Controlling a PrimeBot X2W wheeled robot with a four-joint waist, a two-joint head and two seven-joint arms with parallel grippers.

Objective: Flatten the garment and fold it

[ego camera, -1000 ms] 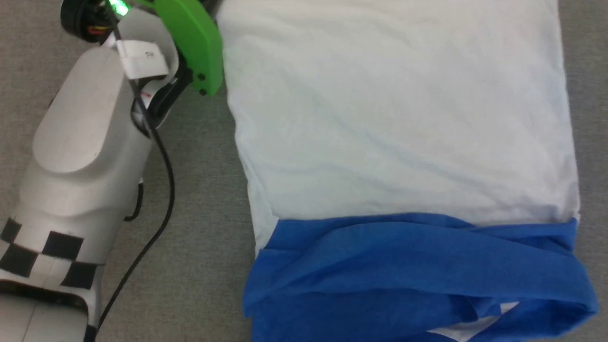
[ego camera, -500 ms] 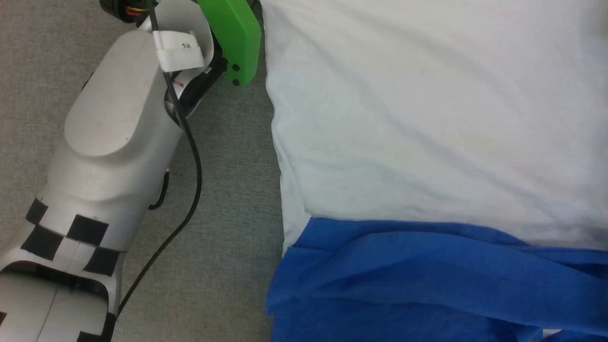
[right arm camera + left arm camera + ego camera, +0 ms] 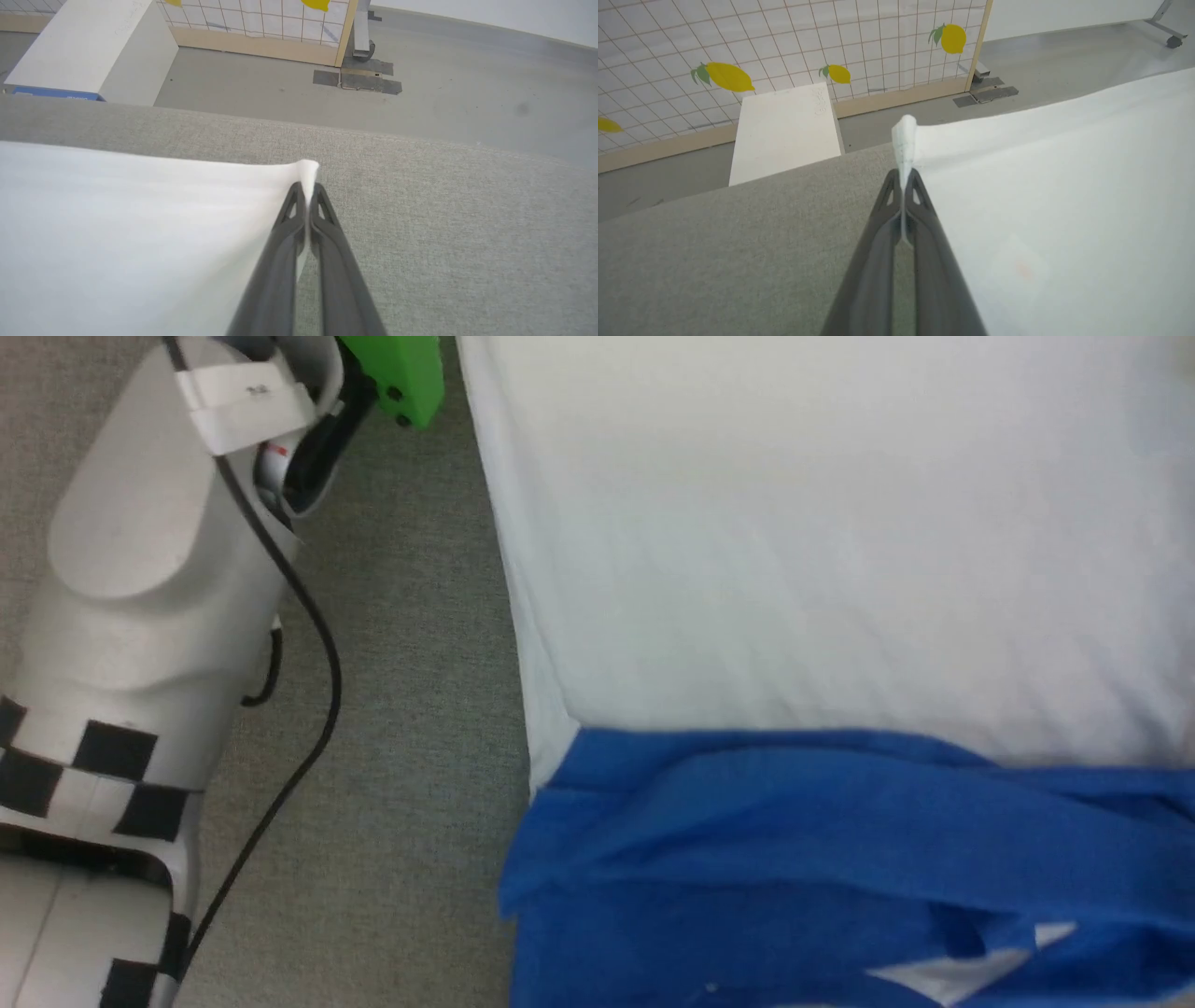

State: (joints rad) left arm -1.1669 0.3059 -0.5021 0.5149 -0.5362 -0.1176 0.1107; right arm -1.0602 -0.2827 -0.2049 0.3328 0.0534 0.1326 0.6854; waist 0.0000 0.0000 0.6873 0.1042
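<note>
The garment (image 3: 822, 569) lies on the grey table with its white body stretched away from me and its blue sleeves and shoulders (image 3: 840, 859) bunched near the bottom of the head view. In the left wrist view my left gripper (image 3: 904, 179) is shut on a far white corner of the garment (image 3: 906, 133), which sticks up past the fingertips. My right gripper (image 3: 307, 189) is shut on the other far white corner of the garment (image 3: 308, 170). The pale left forearm (image 3: 140, 597) reaches up along the garment's left edge.
The grey cloth table (image 3: 411, 709) runs left of the garment, and its far edge (image 3: 420, 140) lies just beyond both corners. On the floor beyond stand a white box (image 3: 784, 128) and a tiled partition with lemon prints (image 3: 724, 77).
The head camera has shifted, so the garment sits differently in its view. The left forearm has reached further up along the garment's left edge.
</note>
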